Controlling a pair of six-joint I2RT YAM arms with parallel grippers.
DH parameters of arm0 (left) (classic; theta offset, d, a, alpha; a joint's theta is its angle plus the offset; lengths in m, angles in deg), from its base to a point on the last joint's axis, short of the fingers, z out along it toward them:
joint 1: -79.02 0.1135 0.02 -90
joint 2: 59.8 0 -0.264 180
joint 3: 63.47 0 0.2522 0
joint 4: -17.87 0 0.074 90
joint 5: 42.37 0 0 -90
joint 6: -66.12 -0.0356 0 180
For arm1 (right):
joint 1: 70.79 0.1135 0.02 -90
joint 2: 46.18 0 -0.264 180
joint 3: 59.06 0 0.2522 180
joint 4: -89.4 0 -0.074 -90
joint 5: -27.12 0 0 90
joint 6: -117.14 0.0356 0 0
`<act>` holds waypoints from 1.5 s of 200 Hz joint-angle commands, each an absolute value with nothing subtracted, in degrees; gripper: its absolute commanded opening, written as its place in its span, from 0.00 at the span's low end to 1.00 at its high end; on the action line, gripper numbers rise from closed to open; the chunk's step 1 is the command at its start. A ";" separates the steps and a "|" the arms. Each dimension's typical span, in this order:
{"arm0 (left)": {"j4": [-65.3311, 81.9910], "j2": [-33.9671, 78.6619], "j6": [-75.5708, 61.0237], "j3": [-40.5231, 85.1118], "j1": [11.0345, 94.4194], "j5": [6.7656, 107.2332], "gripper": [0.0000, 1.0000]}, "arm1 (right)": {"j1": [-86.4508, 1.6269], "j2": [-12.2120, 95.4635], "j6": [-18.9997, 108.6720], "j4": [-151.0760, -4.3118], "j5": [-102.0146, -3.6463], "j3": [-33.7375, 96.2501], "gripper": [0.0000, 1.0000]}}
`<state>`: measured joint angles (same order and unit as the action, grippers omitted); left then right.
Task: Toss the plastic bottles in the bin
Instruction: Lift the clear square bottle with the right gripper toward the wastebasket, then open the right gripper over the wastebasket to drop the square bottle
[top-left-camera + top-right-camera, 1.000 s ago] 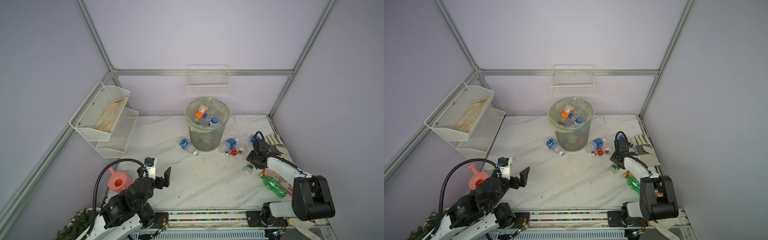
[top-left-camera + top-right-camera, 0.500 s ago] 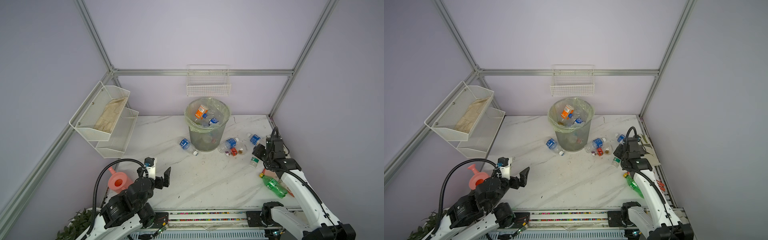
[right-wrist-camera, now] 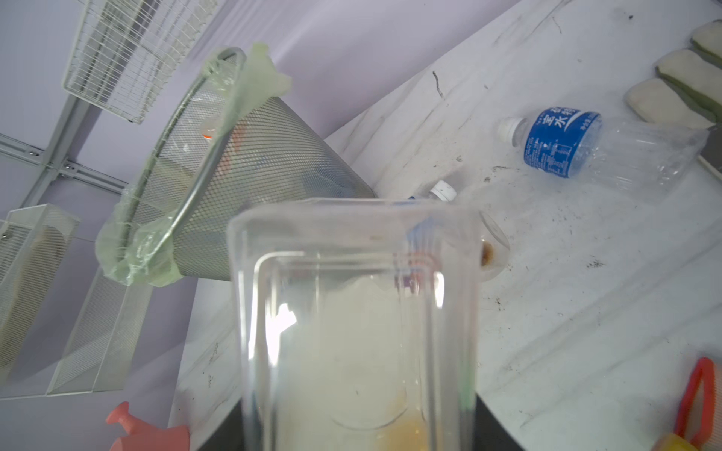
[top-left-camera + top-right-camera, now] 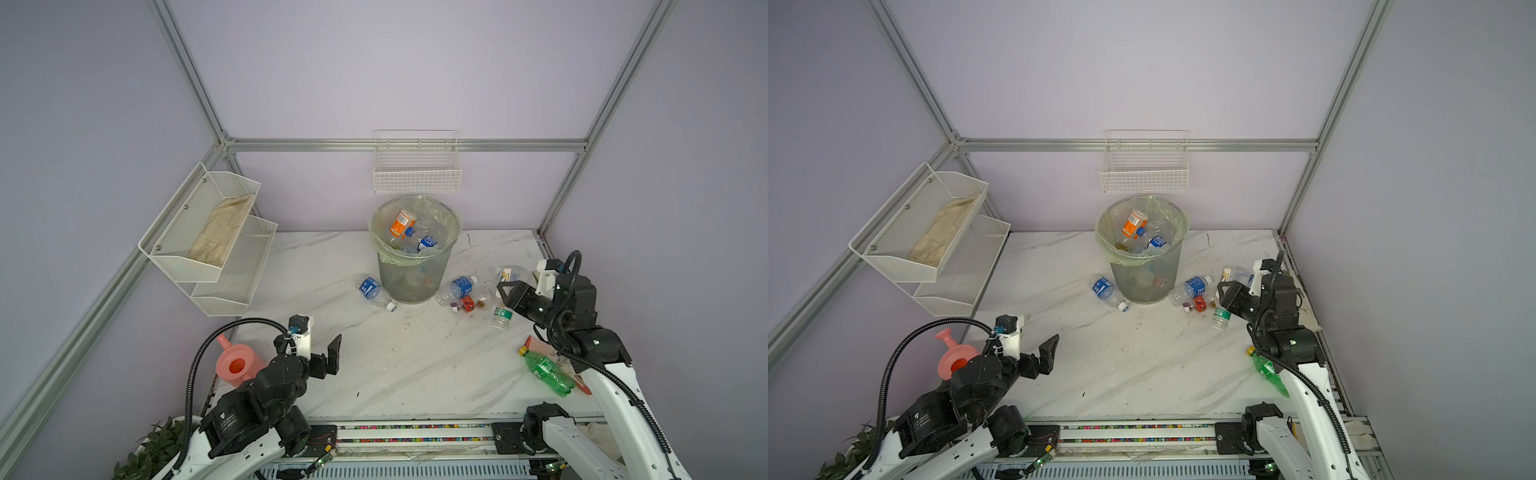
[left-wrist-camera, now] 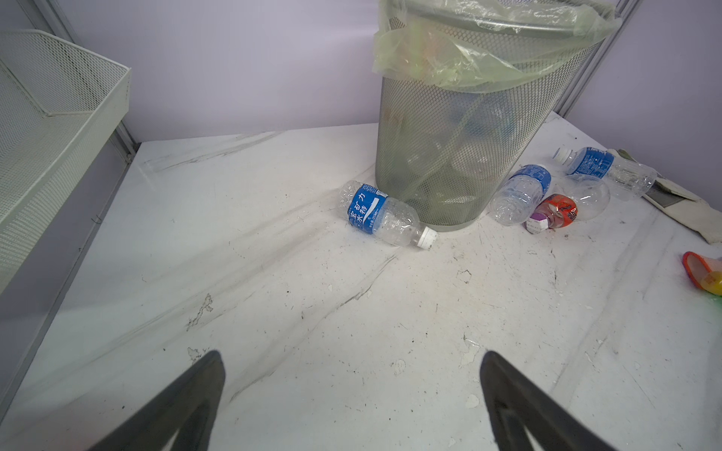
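The right end effector point(image 4: 509, 300) is clamped on a clear bottle point(image 3: 351, 312) with a green band. In the right wrist view the bottle's square body fills the gap between the jaws.

In both top views, with the back wall at 12 o'clock, a red-labelled bottle point(image 4: 466, 303) and a blue-labelled bottle point(image 4: 457, 289) lie together at 9 o'clock from this end effector. The blue-labelled one is just beside the foot of the bin point(image 4: 415, 286). A far blue bottle point(image 3: 562, 144) lies on its side at 12 o'clock. A green-tinted bottle point(image 4: 544, 370) lies at 5 o'clock near the bench's right edge, partly under the arm.

The bin stands upright at 10 o'clock, toward the back of the bench point(image 4: 415, 365), near the end effector but apart from it. An orange-labelled bottle point(image 4: 402, 222) rests on top of the others inside it.

The left end effector point(image 5: 350, 357) has its jaws wide apart with nothing between them, well above the bench's 7 o'clock corner. From there the bin is at 1 o'clock. A lone blue bottle point(image 5: 381, 214) lies at the 8 o'clock side of the bin's foot, its cap just beside the mesh. A pink watering can point(image 4: 237, 365) sits at 9 o'clock.
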<state>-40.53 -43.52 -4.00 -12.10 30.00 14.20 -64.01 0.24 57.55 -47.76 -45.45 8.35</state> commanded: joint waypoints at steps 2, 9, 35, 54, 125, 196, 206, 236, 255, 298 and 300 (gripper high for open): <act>-39.46 -52.82 -4.52 -12.35 28.74 13.77 1.00 | -63.94 -0.41 59.05 -51.30 -41.06 11.53 0.00; -39.49 -52.40 -4.50 -12.35 28.74 13.87 1.00 | -63.94 0.01 59.50 -52.16 -40.62 12.65 0.00; -39.48 -51.53 -4.68 -12.35 28.77 14.29 1.00 | -63.78 1.42 61.74 -57.53 -38.51 16.35 0.00; -39.25 -51.45 -4.98 -12.35 28.74 14.67 1.00 | -63.37 3.49 62.25 -60.84 -38.39 20.44 0.00; -39.38 -51.84 -4.98 -12.33 28.75 14.67 1.00 | -58.12 13.42 60.62 -64.72 -43.28 35.23 0.00; -39.33 -51.40 -4.90 -12.28 28.74 14.41 1.00 | -44.28 27.19 57.68 -67.24 -52.44 47.39 0.00; -39.31 -51.52 -4.97 -12.34 28.77 14.32 1.00 | -42.04 30.37 56.62 -67.55 -54.32 49.82 0.00; -39.29 -51.50 -4.96 -12.35 28.77 14.23 1.00 | -40.10 44.65 56.22 -64.64 -57.58 59.37 0.00; -39.40 -51.53 -4.90 -12.36 28.79 14.23 1.00 | -38.87 54.60 55.56 -57.74 -58.91 68.66 0.32; -39.39 -51.71 -4.89 -12.33 28.79 14.38 1.00 | -34.76 55.08 54.75 -51.18 -75.05 72.24 0.97; -39.39 -51.78 -4.85 -12.28 28.75 14.40 1.00 | -34.69 54.31 54.67 -52.37 -75.00 71.14 0.97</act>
